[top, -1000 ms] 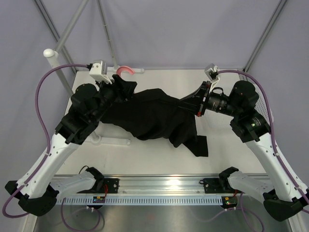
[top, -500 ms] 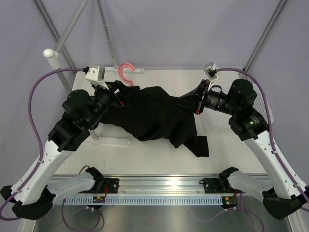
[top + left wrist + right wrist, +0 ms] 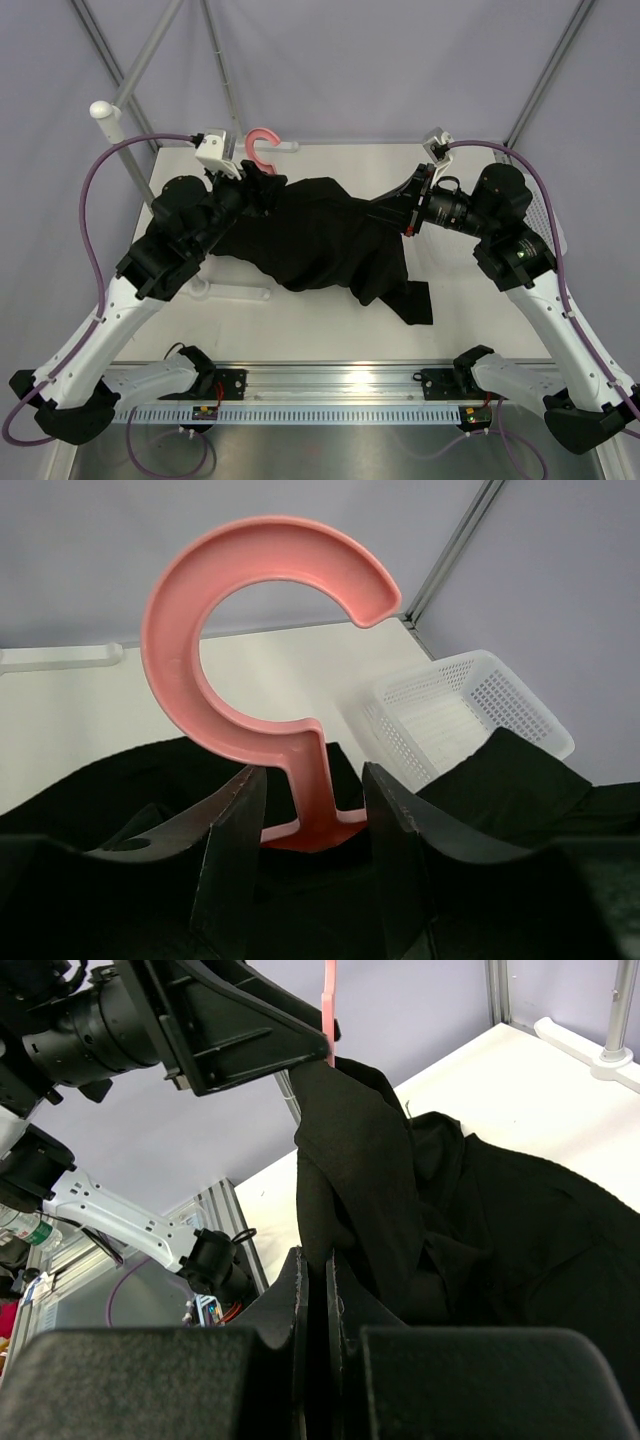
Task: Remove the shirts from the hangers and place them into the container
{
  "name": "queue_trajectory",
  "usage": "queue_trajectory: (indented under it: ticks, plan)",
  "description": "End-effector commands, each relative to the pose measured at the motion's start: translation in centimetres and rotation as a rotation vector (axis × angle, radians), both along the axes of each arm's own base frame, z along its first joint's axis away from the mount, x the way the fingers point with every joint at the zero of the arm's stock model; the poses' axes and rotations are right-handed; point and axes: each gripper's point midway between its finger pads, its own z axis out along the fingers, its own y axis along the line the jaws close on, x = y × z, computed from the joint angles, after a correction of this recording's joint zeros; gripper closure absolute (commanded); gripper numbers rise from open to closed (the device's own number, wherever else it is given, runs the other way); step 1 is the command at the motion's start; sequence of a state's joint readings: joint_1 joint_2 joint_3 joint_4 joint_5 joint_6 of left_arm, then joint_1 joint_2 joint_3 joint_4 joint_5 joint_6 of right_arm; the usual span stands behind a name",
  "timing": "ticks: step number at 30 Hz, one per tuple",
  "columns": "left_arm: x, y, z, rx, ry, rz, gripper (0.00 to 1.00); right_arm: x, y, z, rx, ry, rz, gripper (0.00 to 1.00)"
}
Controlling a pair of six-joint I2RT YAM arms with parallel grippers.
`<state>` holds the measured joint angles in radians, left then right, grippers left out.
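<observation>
Straddling the hanger (image 3: 300,750) neck, left tool (image 3: 312,775) ajar; right tool (image 3: 318,1260) clamped on shirt (image 3: 520,1220).

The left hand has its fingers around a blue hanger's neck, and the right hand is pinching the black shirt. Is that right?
Not quite: the hanger is pink, not blue; the left wrist view shows it. The left gripper does straddle its hook's neck, and the right gripper pinches the black shirt.

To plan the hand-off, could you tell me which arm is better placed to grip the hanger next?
Left, probably: the left gripper straddles the stem of the pink hanger, jaws apart. The right gripper is shut on the black shirt.
</observation>
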<state>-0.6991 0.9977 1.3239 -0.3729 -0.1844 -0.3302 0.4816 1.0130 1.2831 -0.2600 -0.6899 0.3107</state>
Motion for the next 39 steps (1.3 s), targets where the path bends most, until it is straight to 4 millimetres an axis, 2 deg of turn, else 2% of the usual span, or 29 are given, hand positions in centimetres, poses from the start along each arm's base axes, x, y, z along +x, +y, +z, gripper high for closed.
queue_trajectory:
  ticks: [1, 3, 4, 6, 9, 13, 14, 15, 17, 19, 23, 24, 27, 33, 37, 39]
  plan:
    - [0.3, 0.1, 2.4, -0.042, -0.044, 0.016, 0.52, -1.3, -0.4, 4.2, 0.074, -0.111, 0.012, 1.0]
    - [0.6, -0.1, 2.3, -0.038, -0.042, 0.019, 0.54, -1.4, -0.5, 4.2, 0.072, -0.112, 0.014, 1.0]
    - [0.7, -0.1, 2.2, -0.036, -0.038, 0.027, 0.64, -1.4, -0.5, 4.2, 0.073, -0.115, 0.006, 1.0]
    - [0.8, -0.1, 2.1, -0.038, -0.035, 0.03, 0.75, -1.5, -0.6, 4.2, 0.07, -0.118, 0.006, 1.0]
    - [1.1, -0.2, 2.0, -0.04, -0.036, 0.039, 1.0, -1.7, -0.6, 4.0, 0.066, -0.116, 0.015, 1.0]
    - [1.1, 0.4, 2.9, -0.045, -0.044, 0.061, 1.0, -1.8, -0.8, 3.1, 0.032, -0.12, 0.008, 0.99]
    - [1.0, 0.6, 3.5, -0.044, -0.056, 0.067, 1.0, -1.8, -1.0, 3.0, 0.024, -0.121, 0.003, 0.8]
    - [1.0, 0.8, 3.8, -0.042, -0.06, 0.073, 1.0, -1.7, -1.1, 2.7, 0.015, -0.116, -0.006, 0.65]
    - [0.8, 1.3, 4.7, -0.04, -0.074, 0.084, 1.0, -2.0, -1.3, 2.2, 0.001, -0.112, -0.009, 0.44]
    - [0.5, 1.4, 5.3, -0.042, -0.083, 0.076, 1.0, -1.9, -1.4, 1.0, -0.015, -0.093, -0.015, 0.39]
    - [0.4, 1.5, 6.0, -0.047, -0.091, 0.076, 1.0, -2.3, -1.4, -1.2, -0.036, -0.056, 0.0, 0.37]
    - [0.3, 1.5, 6.2, -0.049, -0.095, 0.076, 1.0, -2.2, -1.4, -2.3, -0.047, -0.034, -0.001, 0.37]
    - [0.4, 1.4, 6.1, -0.044, -0.094, 0.076, 1.0, -2.6, -1.7, -3.4, -0.057, -0.022, -0.006, 0.37]
    - [0.7, 1.5, 6.5, -0.035, -0.105, 0.085, 1.0, -3.5, -2.1, -4.9, -0.058, 0.013, -0.009, 0.4]
    - [1.0, 1.7, 7.0, -0.011, -0.118, 0.101, 1.0, -4.5, -2.7, -5.2, -0.05, 0.024, -0.014, 0.43]
    - [1.1, 1.8, 7.3, -0.01, -0.122, 0.106, 1.0, -4.9, -3.0, -5.3, -0.045, 0.023, -0.022, 0.49]
